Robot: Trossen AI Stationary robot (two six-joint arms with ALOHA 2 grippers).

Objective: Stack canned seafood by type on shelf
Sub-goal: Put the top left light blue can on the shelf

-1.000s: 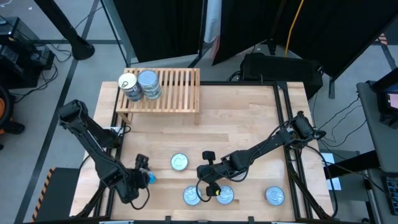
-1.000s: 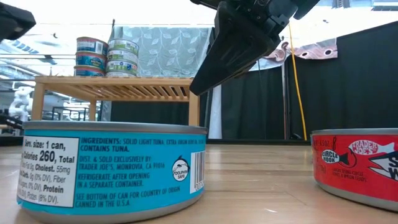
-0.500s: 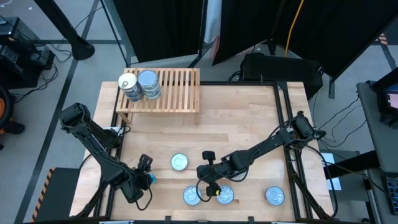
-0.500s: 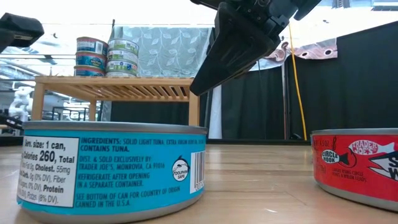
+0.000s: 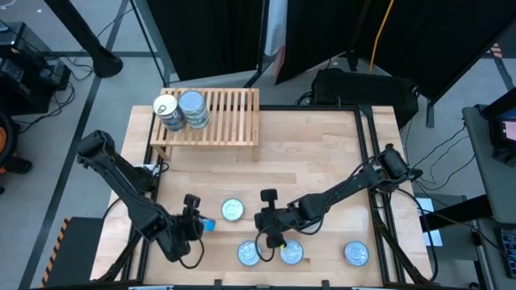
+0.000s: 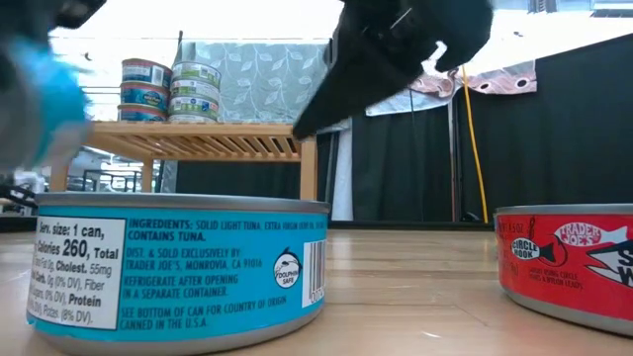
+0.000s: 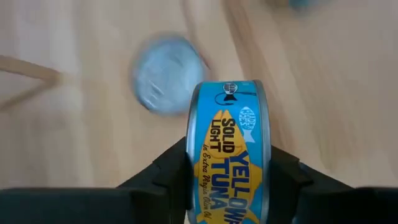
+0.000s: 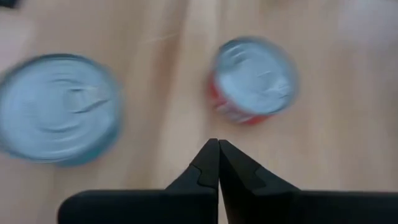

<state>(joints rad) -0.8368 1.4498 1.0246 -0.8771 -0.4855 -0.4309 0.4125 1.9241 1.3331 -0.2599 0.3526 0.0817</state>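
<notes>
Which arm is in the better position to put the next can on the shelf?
Left, probably. The left gripper already holds a blue tuna can, on the shelf's side of the table. The right gripper is shut and empty above two loose cans.

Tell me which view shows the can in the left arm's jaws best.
Left wrist view: the blue yellowfin tuna can stands at its lower middle, label readable, pinched on edge. High view shows only a blue speck at the left gripper; low view, a blur.
</notes>
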